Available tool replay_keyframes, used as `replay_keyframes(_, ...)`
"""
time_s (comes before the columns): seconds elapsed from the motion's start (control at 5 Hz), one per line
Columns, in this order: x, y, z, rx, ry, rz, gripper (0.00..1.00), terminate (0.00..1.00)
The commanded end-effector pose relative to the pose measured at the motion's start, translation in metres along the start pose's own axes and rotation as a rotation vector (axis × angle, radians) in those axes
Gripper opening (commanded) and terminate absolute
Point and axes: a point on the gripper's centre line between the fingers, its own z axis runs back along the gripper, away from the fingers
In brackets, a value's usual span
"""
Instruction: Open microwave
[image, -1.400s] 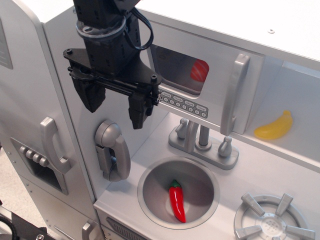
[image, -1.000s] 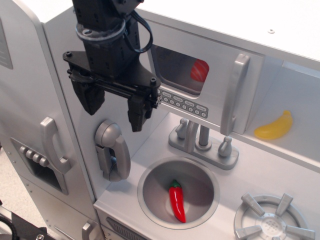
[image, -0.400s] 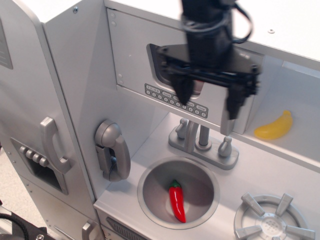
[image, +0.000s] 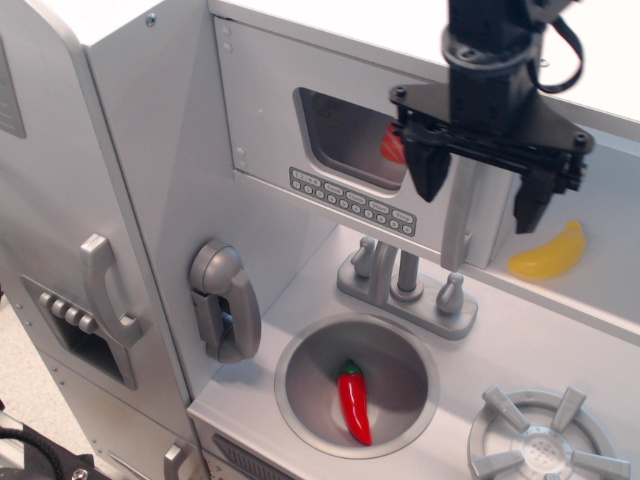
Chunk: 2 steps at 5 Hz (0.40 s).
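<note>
The microwave (image: 350, 150) sits above the sink (image: 357, 385), door shut. A moment ago the gripper (image: 482, 200) hung left of the door; now it is at the handle (image: 460, 225), jaws apart either side, seemingly ready to clamp and pull.

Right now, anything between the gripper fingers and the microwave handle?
Nothing shows there. In the one camera view the open gripper straddles the microwave's vertical silver handle, a finger either side. Contact can't be judged from this view.
</note>
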Motion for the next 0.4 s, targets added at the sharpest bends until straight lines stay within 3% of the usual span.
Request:
replay_keyframes(0.0, 0.023, -0.0008, 0.0053, 0.04, -0.092, 0.027, 1.0, 0.0)
replay_keyframes(0.2, 0.0269, 0.0088, 0.0079, 0.053, -0.101, 0.062, 1.0, 0.0)
